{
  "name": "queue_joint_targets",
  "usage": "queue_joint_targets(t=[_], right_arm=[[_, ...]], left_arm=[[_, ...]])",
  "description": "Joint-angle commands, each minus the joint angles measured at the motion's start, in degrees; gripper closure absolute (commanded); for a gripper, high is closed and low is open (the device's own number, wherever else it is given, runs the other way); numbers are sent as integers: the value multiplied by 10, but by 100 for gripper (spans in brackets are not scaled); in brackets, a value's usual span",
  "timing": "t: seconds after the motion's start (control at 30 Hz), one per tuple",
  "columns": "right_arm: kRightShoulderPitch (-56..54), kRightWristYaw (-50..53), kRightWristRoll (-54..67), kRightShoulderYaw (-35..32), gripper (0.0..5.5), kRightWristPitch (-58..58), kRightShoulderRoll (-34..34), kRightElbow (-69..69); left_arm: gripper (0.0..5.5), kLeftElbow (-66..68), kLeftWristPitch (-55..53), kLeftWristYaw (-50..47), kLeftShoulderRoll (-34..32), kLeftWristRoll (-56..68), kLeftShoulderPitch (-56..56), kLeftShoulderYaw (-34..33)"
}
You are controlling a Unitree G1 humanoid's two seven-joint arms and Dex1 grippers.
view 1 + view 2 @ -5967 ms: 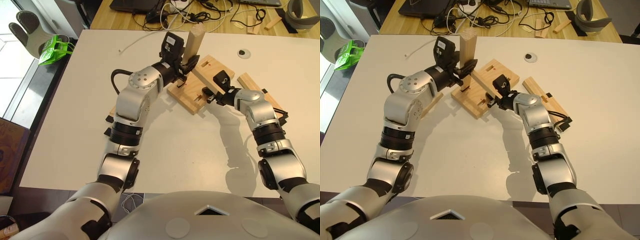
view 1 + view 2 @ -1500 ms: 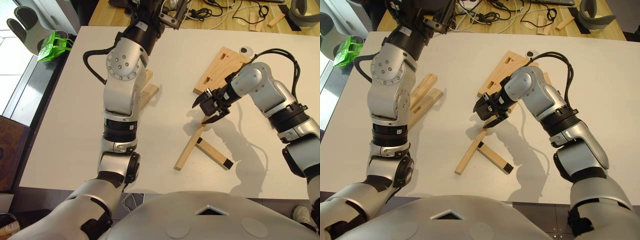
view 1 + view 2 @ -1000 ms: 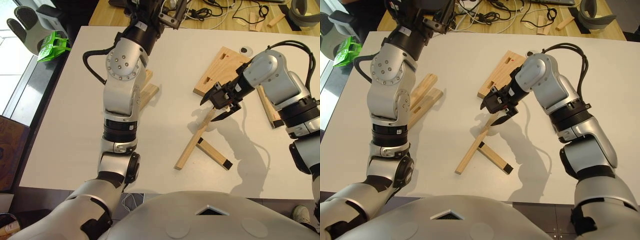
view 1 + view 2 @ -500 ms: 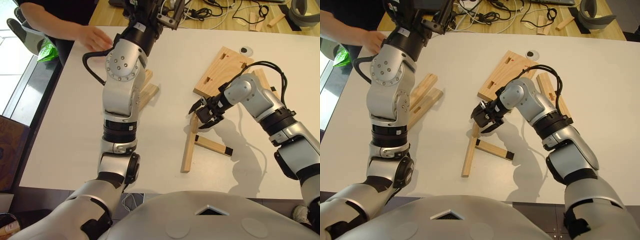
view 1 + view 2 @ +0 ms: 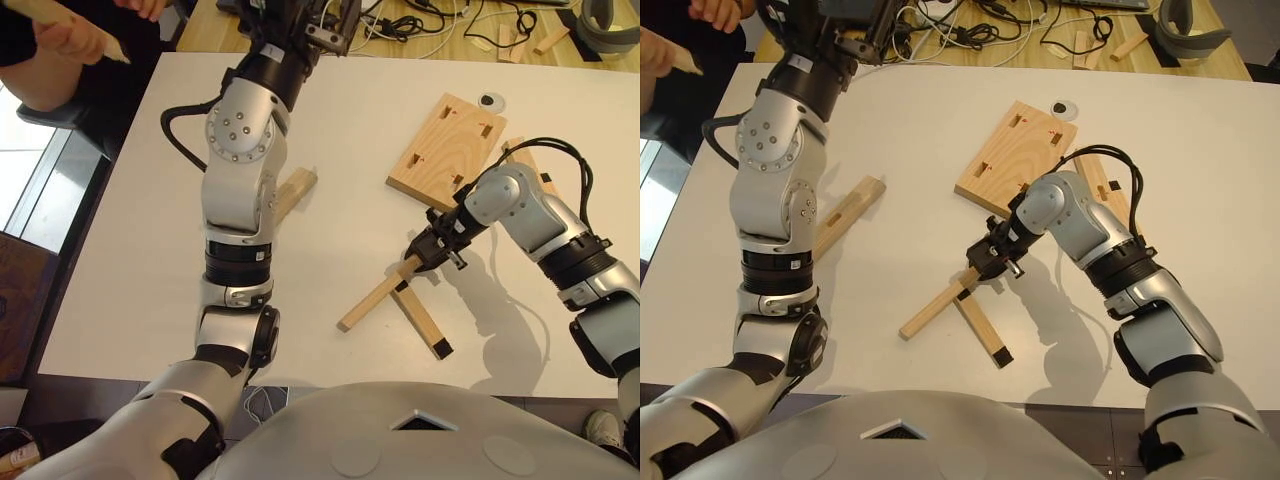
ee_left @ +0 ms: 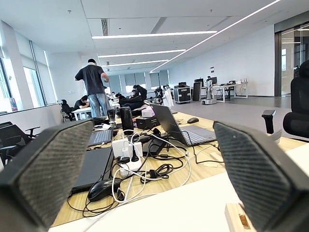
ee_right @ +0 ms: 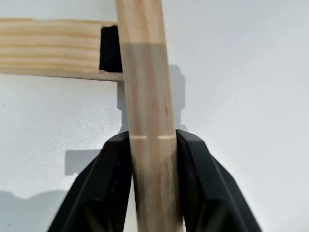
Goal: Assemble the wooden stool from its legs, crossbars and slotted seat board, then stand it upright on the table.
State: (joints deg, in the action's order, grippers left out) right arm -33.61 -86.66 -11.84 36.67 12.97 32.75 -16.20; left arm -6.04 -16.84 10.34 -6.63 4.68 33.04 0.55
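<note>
Pinching a wooden leg (image 5: 375, 298) right of centre, the right hand (image 5: 428, 250) holds it touching a black-tipped crossbar (image 5: 421, 321) on the bench (image 5: 150, 200). The slotted seat board (image 5: 445, 140) lies flat in the upper right, and the left hand (image 6: 154, 164), up at the top edge, is spread wide.

A flat, pale wooden seat board (image 5: 447, 150) with four small slots lies on the white counter (image 5: 400, 80). Nearer, a long light wooden leg (image 5: 372, 297) lies aslant, its far end clamped in the right gripper (image 5: 433, 248). A shorter black-tipped crossbar (image 5: 421, 321) touches it just beside the grip (a lopsided V). Another pale wooden bar (image 5: 296, 188) lies well apart, by the left arm; one more wooden piece (image 5: 1089, 176) lies just beside the board.
</note>
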Motion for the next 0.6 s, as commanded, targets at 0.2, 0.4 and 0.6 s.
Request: queue_joint_targets(t=[0.2,0.4,0.6], right_arm=[[67,39,66,-81,448,-80,40,74],[102,91,112,-151,448,-140,52,114],[109,146,166,-214,448,-205,32,141]], left_arm=[[93,-7,29,-12,-1,23,27,-35],[93,5,27,-21,-14,67,56,-99],[93,44,-5,-13,-27,182,73,-194]])
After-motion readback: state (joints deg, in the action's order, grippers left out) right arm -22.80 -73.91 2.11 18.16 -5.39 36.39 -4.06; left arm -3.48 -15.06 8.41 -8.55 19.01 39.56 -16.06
